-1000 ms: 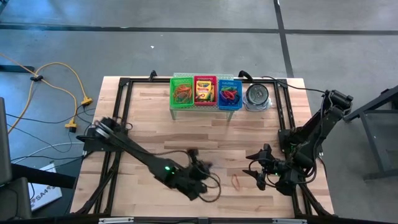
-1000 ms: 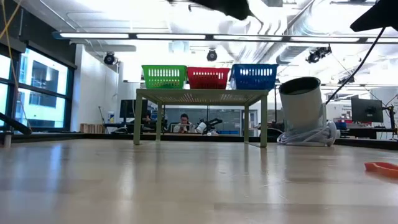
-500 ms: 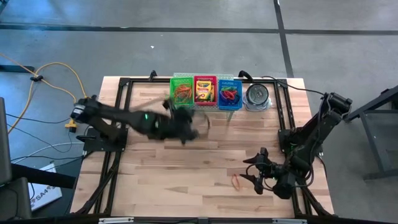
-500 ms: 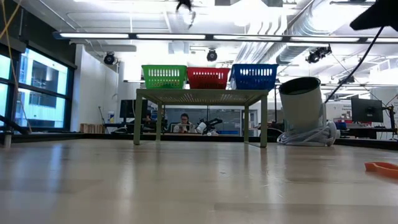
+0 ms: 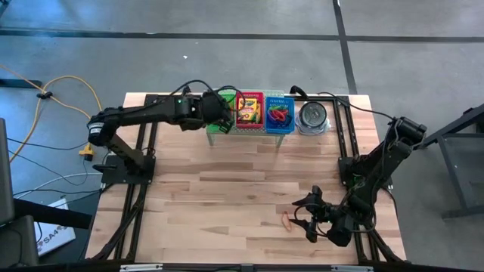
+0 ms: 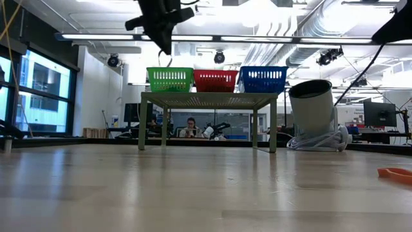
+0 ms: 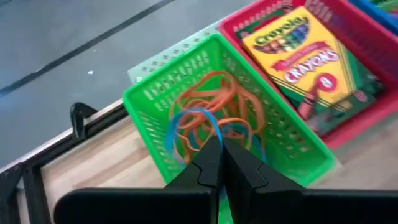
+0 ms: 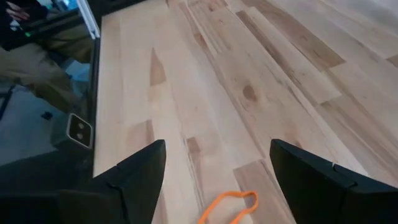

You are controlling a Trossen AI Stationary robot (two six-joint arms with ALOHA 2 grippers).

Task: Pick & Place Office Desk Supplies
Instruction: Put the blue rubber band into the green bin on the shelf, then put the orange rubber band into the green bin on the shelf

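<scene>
1. Orange and blue rubber bands (image 7: 214, 118) lay in green basket (image 7: 155, 93); crayon box (image 7: 305, 56) in red basket (image 7: 373, 118).
2. Left tool (image 7: 221, 163) hovered over green basket, fingers pressed together.
3. Right tool (image 8: 214, 180) spread wide above loose orange band (image 8: 230, 205) on surface (image 8: 249, 81).

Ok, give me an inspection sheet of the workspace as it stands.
Surface: wooden table, mostly bare.
Job's things: rubber bands in green basket; crayon box in red basket; orange rubber band loose on table.
Clutter: blue basket, white cylindrical device with coiled cord.
Grippers: left gripper shut above green basket; right gripper open over the loose band.
Cables: yellow cable on floor.
Surroundings: a person seated beyond the table, low view.
</scene>
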